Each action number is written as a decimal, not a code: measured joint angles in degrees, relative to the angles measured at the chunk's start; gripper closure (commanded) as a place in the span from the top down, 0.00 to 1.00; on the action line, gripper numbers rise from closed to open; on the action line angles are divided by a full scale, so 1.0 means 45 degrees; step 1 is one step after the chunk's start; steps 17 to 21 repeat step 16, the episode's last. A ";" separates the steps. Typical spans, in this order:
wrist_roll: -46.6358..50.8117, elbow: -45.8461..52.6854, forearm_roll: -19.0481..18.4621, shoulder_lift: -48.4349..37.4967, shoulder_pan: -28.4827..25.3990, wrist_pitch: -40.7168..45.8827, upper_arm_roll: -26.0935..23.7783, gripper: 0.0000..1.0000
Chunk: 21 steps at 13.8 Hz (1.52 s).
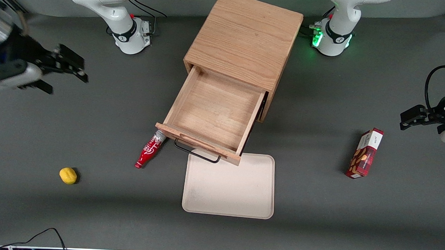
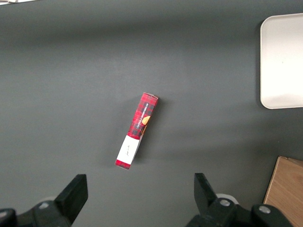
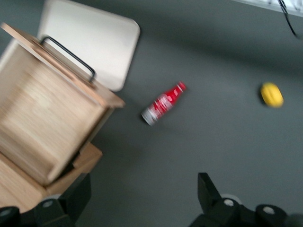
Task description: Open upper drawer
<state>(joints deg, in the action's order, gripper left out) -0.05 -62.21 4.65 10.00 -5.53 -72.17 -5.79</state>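
Observation:
The upper drawer (image 1: 213,111) of the oak cabinet (image 1: 244,44) stands pulled far out, its inside bare, its black bar handle (image 1: 196,153) over the edge of a tray. It also shows in the right wrist view (image 3: 45,127), with the handle (image 3: 68,57). My gripper (image 1: 63,69) hangs in the air toward the working arm's end of the table, well away from the cabinet, open and holding nothing. In the right wrist view the gripper (image 3: 142,198) has wide-spread fingers (image 3: 75,196) over the table.
A red bottle (image 1: 149,151) lies beside the drawer front, also in the right wrist view (image 3: 163,104). A yellow lemon (image 1: 68,175) lies nearer the camera. A cream tray (image 1: 229,188) lies in front of the drawer. A red snack box (image 1: 364,153) lies toward the parked arm's end.

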 measured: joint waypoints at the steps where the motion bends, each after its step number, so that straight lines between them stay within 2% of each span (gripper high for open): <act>1: 0.0147 -0.0263 0.0000 -0.0362 0.0020 0.0399 0.0337 1.00; 5: 0.2556 -0.3215 0.0016 -0.2179 0.0034 0.0392 0.0750 1.00; 9: 0.3694 -0.7385 -0.0025 -0.4434 0.0042 -0.1055 0.0879 1.00; 11: 0.3827 -0.8505 -0.0322 -0.5007 0.0065 -0.1439 0.1221 1.00; 14: 0.3826 -0.8733 -0.1059 -0.5043 0.0092 -0.1695 0.1570 1.00; 21: 0.3826 -0.8636 -0.1117 -0.5043 0.0094 -0.1726 0.1839 1.00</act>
